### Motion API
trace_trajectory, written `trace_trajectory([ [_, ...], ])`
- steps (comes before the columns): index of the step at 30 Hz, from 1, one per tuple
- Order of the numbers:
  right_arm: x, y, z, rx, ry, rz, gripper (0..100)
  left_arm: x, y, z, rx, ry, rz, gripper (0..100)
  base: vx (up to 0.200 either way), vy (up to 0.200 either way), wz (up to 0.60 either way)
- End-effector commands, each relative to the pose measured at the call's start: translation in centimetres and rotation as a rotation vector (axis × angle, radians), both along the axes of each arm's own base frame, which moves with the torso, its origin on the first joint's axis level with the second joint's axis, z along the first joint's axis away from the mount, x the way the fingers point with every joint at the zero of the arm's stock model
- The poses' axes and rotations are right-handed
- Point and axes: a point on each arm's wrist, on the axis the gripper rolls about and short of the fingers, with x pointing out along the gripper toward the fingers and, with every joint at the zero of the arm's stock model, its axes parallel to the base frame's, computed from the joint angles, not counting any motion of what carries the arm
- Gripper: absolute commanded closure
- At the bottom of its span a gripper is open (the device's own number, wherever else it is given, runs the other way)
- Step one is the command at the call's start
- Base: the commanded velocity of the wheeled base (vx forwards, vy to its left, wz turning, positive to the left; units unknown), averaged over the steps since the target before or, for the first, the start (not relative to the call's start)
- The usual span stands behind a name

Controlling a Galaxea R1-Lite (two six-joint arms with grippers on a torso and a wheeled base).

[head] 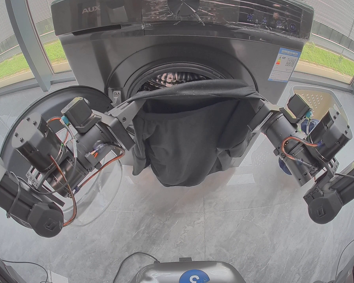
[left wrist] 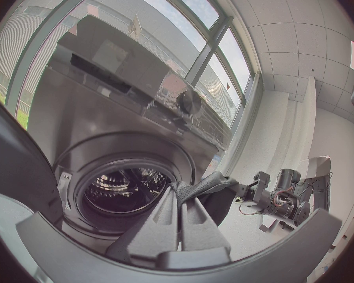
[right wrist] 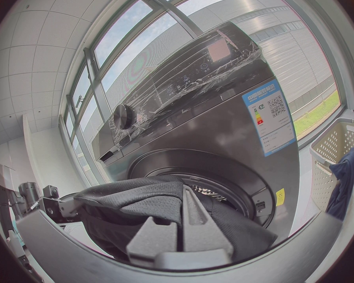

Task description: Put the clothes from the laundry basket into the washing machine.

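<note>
**Head view: dark garment (head: 185,146) stretched across the mouth of the washing machine (head: 94,56)**

Both arms were raised in front of the machine, whose door (head: 51,103) stood swung open on the robot's left. The left tool (head: 134,103) was clenched on one end of the garment's top hem and the right tool (head: 260,101) on the other. The hem ran taut between them, across the upper part of the drum (head: 169,77) opening. The rest of the cloth hung down over the machine's front, clear of the floor (head: 208,225).

By my reading, the step in hand was loading: the garment was lifted and at the opening but not yet inside. The next move would call for both arms to push forward together through the opening, so that the hanging cloth follows over the rim, and only then to let go. Letting go too early would likely drop it down the front.

The right wrist view added what the head view mostly hid behind the right arm: the laundry basket (right wrist: 334,146) by the machine's right front corner, with a blue garment (right wrist: 344,181) draped over its rim, so more was left to load. The left wrist view looked straight into the drum; I could not tell whether anything lay at its bottom.
</note>
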Motion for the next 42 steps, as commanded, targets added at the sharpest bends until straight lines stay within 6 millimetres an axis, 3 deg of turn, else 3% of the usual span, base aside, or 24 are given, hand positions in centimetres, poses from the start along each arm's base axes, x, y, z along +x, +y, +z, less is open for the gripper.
trace_trajectory([
  [1,-1.0,1.5,-0.7,-0.002,0.021,0.063,100,0.4,-1.5,-3.0,0.054,0.091,-0.039,100,0.0,0.0,0.0],
  [4,-1.2,2.9,-3.7,-0.06,0.108,0.106,100,1.1,-3.6,-5.0,0.088,0.131,-0.081,100,0.0,0.0,0.0],
  [6,-0.9,3.6,-5.8,-0.104,0.164,0.119,100,1.7,-4.9,-5.4,0.088,0.124,-0.102,100,0.0,0.0,0.0],
  [8,-1.0,4.0,-6.6,-0.121,0.186,0.134,100,2.3,-5.6,-5.2,0.074,0.109,-0.109,100,0.0,0.0,0.0],
  [9,-1.0,4.2,-7.0,-0.125,0.196,0.136,0,2.6,-5.8,-4.8,0.061,0.094,-0.107,100,0.0,0.0,0.0],
  [15,-1.6,3.8,-11.1,-0.236,0.321,0.156,0,3.3,-6.2,-2.0,-0.015,0.011,-0.076,100,0.0,0.0,0.0],
  [20,-0.4,4.5,-14.0,-0.288,0.375,0.159,0,2.5,-6.6,-0.8,-0.036,-0.021,-0.095,100,0.0,0.0,0.0],
  [28,2.6,6.5,-15.5,-0.267,0.338,0.156,0,0.6,-6.7,1.3,-0.069,-0.069,-0.134,100,0.0,0.0,0.0],
  [30,4.4,7.5,-15.5,-0.238,0.293,0.164,0,0.0,-6.6,1.7,-0.074,-0.076,-0.142,100,0.0,0.0,0.0],
  [35,8.0,7.9,-15.8,-0.213,0.216,0.127,0,-0.8,-6.7,2.2,-0.081,-0.084,-0.16,100,0.0,0.0,0.0],
  [42,10.4,8.0,-15.7,-0.186,0.157,0.093,0,-1.2,-6.4,2.8,-0.09,-0.099,-0.161,100,0.0,0.0,0.0],
])
